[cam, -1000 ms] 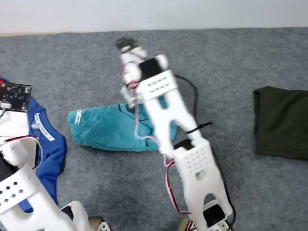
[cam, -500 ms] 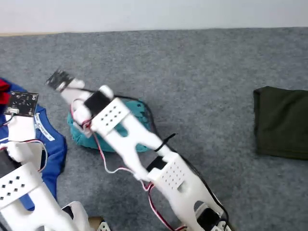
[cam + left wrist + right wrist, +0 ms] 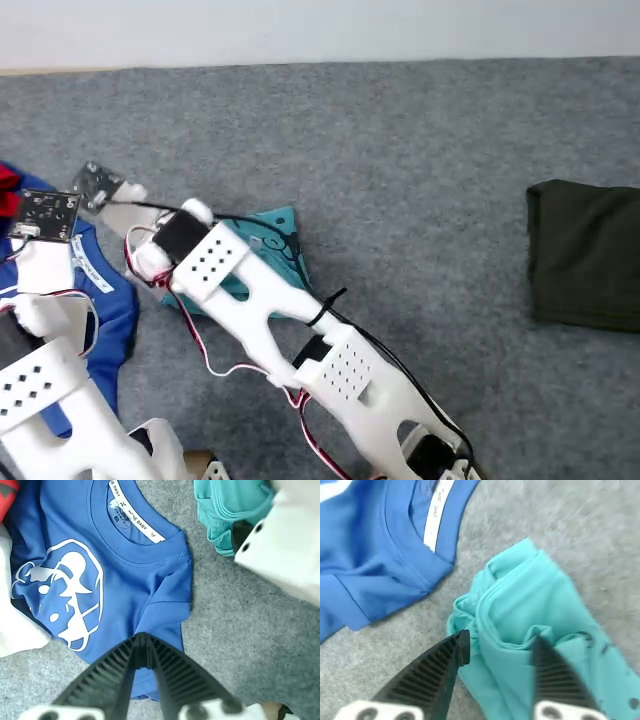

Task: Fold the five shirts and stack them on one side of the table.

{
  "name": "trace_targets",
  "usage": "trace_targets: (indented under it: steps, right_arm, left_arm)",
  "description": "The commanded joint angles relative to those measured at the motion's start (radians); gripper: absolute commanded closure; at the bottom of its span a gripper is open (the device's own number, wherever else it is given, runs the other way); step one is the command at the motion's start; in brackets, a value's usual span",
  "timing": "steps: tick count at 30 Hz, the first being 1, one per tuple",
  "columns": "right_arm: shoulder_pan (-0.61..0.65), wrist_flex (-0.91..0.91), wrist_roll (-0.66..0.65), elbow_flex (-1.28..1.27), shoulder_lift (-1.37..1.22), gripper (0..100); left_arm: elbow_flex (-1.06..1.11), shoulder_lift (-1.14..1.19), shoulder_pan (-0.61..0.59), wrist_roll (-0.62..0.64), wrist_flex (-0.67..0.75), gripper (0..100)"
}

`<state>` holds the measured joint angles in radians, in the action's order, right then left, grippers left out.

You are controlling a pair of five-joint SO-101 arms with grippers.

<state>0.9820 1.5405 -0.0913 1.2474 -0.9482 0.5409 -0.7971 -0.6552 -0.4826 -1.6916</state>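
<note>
A crumpled teal shirt [image 3: 275, 250] lies left of the table's middle, mostly under my right arm [image 3: 230, 275]. My right gripper [image 3: 501, 650] is open just over the teal shirt [image 3: 530, 610], its jaws straddling the bunched end that faces the blue shirt [image 3: 365, 555]. The blue shirt [image 3: 100, 565], with a white print, lies flat at the table's left edge [image 3: 105, 300]. My left gripper [image 3: 143, 642] hovers shut above its sleeve with nothing held. A folded dark green shirt [image 3: 585, 255] sits at the far right.
A white cloth [image 3: 15, 625] and a red one [image 3: 6, 490] lie beside the blue shirt at the far left. Grey carpet [image 3: 430, 150] covers the table, with open room between the teal and dark green shirts. The right arm's white housing [image 3: 280, 545] is close to the left gripper.
My right arm swung left from the table's middle across the teal shirt to its left end, and the shirt now looks more bunched. The left arm barely moved.
</note>
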Motion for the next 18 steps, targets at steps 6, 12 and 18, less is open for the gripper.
trace_targets:
  steps: [6, 12, 18]
  right_arm:
    - [-0.082, 0.156, -0.051, 0.242, 0.108, 73.4]
    - [-0.193, 0.226, -0.046, 0.245, 0.102, 73.4]
    - [-0.266, 0.217, -0.051, 0.249, -0.038, 73.4]
  left_arm:
    - [-0.007, -0.014, -0.002, -0.003, 0.011, 100]
    - [-0.008, -0.015, -0.002, 0.000, -0.006, 100]
    - [-0.008, -0.015, -0.002, 0.000, -0.012, 100]
